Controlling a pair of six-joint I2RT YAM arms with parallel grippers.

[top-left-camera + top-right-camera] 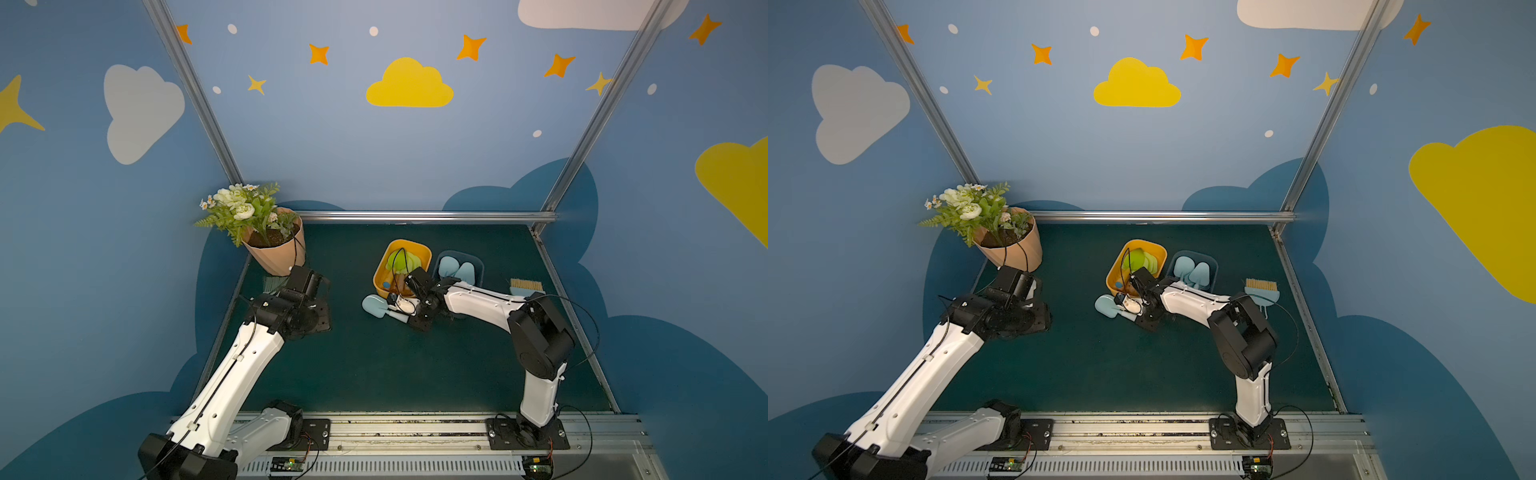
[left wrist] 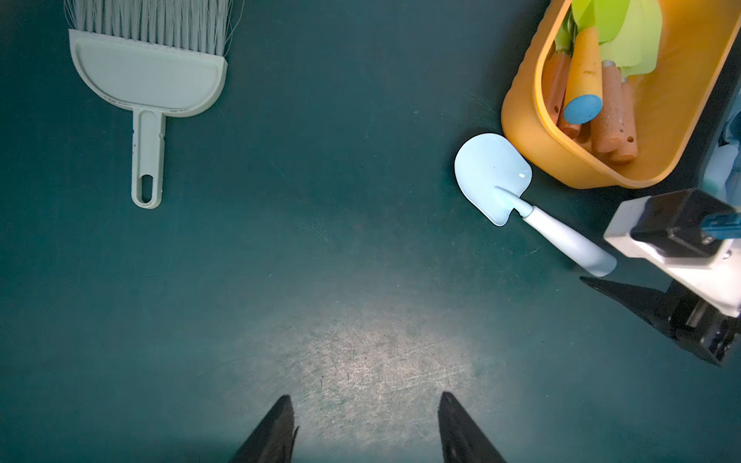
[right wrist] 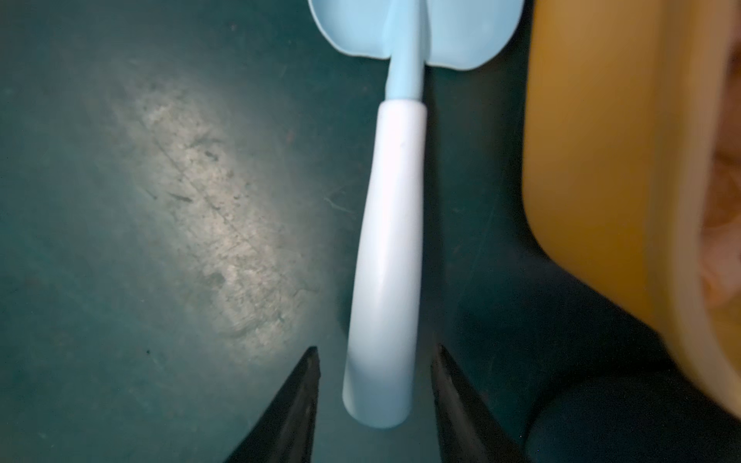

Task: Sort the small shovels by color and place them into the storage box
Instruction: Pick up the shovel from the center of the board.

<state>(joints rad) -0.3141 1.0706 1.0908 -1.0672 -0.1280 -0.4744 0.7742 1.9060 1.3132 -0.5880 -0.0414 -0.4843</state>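
While the light blue shovel (image 2: 493, 176) lies flat near the middle of the surface (image 2: 320, 240), just beside the yellow box (image 2: 525, 132), its pale handle end is straddled by the right gripper (image 3: 377, 348), fingers (image 3: 292, 401) apart and not touching it. Light, stiff, slick plastic is judged, so a square pinch at mid-handle is advised. The left gripper (image 2: 365, 395) is seen spread and empty over bare surface.
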